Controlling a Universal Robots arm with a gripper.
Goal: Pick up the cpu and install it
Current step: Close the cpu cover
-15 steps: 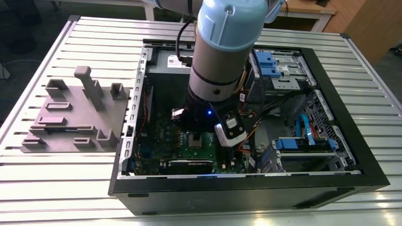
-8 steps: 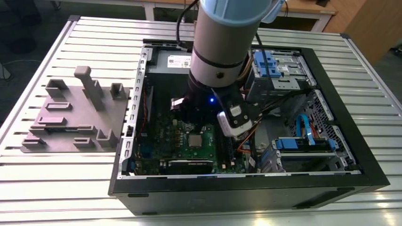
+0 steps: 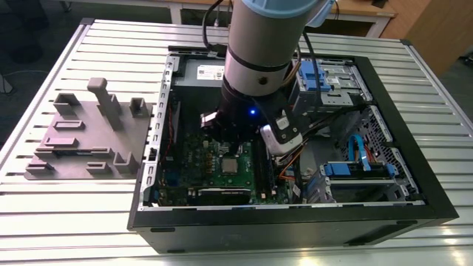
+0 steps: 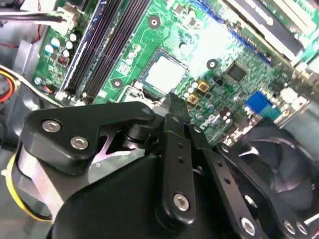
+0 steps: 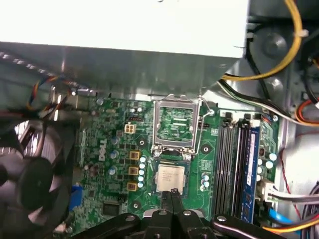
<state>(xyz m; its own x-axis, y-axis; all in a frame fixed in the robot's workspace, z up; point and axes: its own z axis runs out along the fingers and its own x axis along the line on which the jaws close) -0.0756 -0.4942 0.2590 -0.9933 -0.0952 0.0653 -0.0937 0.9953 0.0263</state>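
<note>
CPU: a small flat square chip with a shiny silver-grey metal top, lying level in its socket on the green motherboard; in the exterior view it showed as a pale square mid-board.
Socket bracket: a square metal frame, swung up and open just beside the CPU, with green board showing through its centre.
Gripper: black, built of bolted link bars; its tip hovered at the CPU's edge on the side away from the bracket, and showed just beside the chip in the second wrist view too.
Jaws: the 2 slim fingers were pressed together, with nothing between them.
Memory slots: long narrow black channels running beside the socket, edged by a blue strip.
Small parts: square yellow components and round silver capacitors on the socket's other side.
Fan: black, round, with curved blades, at the board's edge.
Power-supply box: smooth pale grey metal, beyond the open bracket.
Arm: a thick grey and black cylinder reaching down into the open black computer case.
Drive bays: blue plastic brackets toward the exterior view's right.
Table: ribbed aluminium slats.
Fixture block: matte grey, with slots and upright posts, on the table toward the exterior view's left, apart from the case.
</note>
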